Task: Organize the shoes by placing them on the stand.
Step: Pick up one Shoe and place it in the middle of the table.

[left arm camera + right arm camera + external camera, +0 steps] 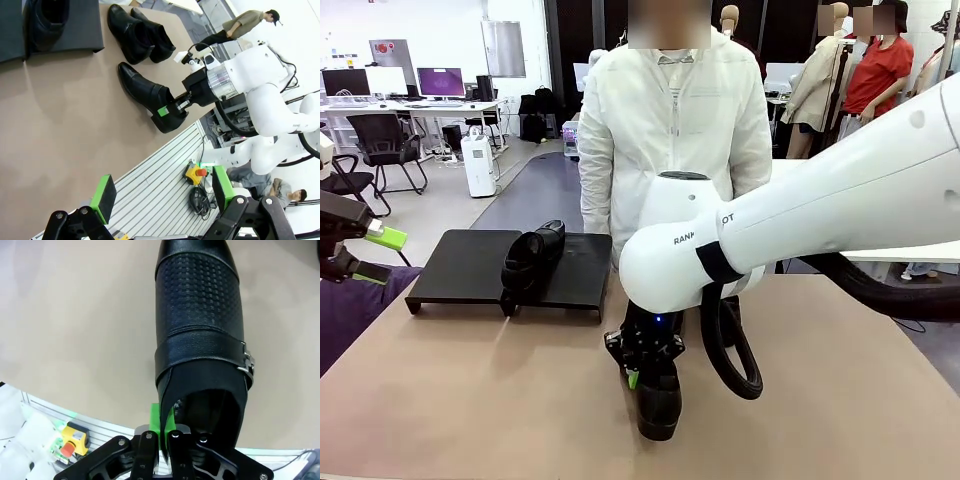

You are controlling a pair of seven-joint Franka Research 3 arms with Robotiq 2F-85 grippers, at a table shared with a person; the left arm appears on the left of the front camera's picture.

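Our right hand (163, 426) is down near the middle of the counter (470, 400). It is pinching the side wall of a black shoe (200, 340) right at the heel opening, with the toe pointing away from the wrist. The shoe is low against the tan surface, and we can't tell whether it touches. Off to the left, our left hand (162, 192) hangs spread wide with nothing between its green pads (104, 192). The stand (460, 265) sits at the counter's far left, with one shoe (532, 255) lying where its two sections meet. Two more shoes (140, 32) rest side by side on the counter beyond the pinched one's toe. The person (670, 120) stands across from us.
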